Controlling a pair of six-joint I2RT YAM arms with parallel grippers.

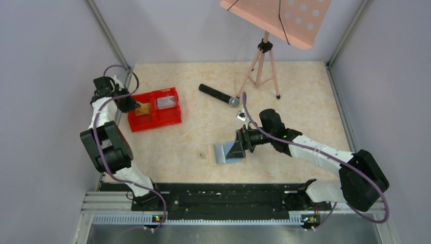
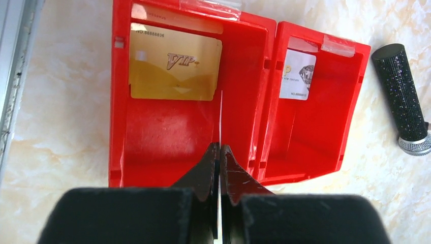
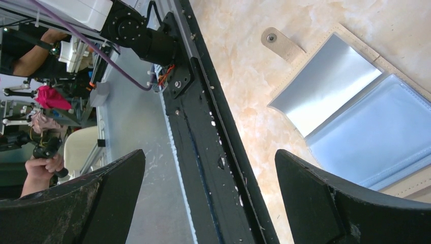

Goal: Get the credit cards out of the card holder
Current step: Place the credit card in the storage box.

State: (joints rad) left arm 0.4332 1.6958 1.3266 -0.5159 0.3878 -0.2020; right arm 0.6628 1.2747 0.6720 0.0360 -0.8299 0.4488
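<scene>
The light-blue card holder [image 1: 223,153] lies open on the table; the right wrist view shows it [image 3: 366,127] with a silvery grey rectangle [image 3: 325,84] on one panel. My right gripper [image 1: 239,145] hovers open over its right part, its jaws wide apart [image 3: 211,152] and empty. My left gripper [image 2: 219,147] is shut on a thin card [image 2: 221,117] seen edge-on, above the left compartment of the red tray [image 2: 118,101]. A gold card [image 2: 175,63] lies in that compartment and a silvery grey card [image 2: 299,73] lies in the right one.
A black glittery microphone [image 1: 218,95] lies behind the card holder and beside the tray [image 2: 401,101]. A pink tripod [image 1: 262,66] with a perforated board stands at the back. The black base rail [image 3: 203,127] runs along the near edge.
</scene>
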